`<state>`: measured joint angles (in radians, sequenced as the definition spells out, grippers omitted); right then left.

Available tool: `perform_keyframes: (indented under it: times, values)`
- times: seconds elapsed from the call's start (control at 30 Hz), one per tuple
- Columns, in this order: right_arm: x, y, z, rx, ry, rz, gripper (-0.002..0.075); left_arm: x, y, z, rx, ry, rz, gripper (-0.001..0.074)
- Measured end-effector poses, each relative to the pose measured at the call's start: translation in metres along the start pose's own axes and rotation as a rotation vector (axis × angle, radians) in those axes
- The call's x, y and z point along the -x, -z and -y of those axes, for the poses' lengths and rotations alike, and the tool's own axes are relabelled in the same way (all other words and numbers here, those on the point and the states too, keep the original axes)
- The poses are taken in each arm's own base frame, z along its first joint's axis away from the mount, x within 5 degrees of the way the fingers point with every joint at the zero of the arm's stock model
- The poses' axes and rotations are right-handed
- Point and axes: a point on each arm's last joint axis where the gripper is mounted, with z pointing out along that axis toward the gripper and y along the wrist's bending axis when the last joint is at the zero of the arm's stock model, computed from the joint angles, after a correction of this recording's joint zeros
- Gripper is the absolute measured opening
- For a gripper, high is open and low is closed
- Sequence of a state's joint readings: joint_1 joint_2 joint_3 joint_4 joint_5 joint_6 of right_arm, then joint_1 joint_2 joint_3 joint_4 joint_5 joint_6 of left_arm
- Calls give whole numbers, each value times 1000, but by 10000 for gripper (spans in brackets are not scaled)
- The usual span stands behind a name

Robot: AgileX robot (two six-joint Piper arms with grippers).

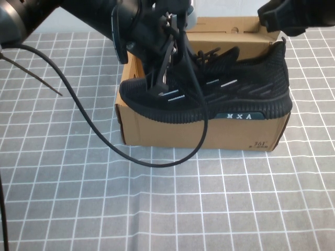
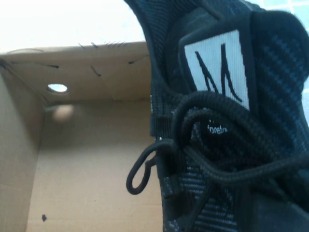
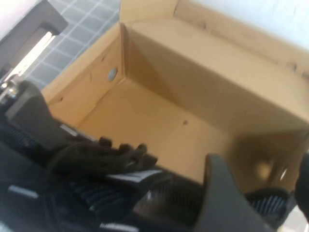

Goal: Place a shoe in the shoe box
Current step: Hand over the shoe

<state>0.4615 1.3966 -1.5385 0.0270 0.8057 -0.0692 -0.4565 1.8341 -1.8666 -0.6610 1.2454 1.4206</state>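
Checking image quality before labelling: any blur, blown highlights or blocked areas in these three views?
High view: sharp; the left gripper, shut on the black knit shoe, hides part of the brown cardboard shoe box. Left wrist view: area above the box wall washed out white, laces soft. Right wrist view: blurry overall; open right gripper dark and out of focus.

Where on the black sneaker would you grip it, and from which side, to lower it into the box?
Grip the shoe at the laced tongue and collar, from above. It lies on its side across the shoe box rim, so that part faces up. The left hand is shut there; the right hand hangs open above the heel.
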Motion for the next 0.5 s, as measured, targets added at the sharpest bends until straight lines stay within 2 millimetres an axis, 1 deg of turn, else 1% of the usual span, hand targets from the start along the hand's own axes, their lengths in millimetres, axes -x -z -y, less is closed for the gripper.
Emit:
perform_keyframes:
  times: [0.27, 0.37, 0.43, 0.5]
  values:
    - [21, 11, 2, -20, 3, -152, 298, 0, 0, 0, 0, -32, -1, 20]
    - [26, 9, 2, -19, 35, -229, 277, 0, 0, 0, 0, -51, -1, 20]
    - [32, 6, 2, -12, 40, -231, 267, 0, 0, 0, 0, -55, 1, 20]
    - [35, -1, 1, 2, 39, -238, 263, 1, 0, 0, -1, -53, 11, 20]
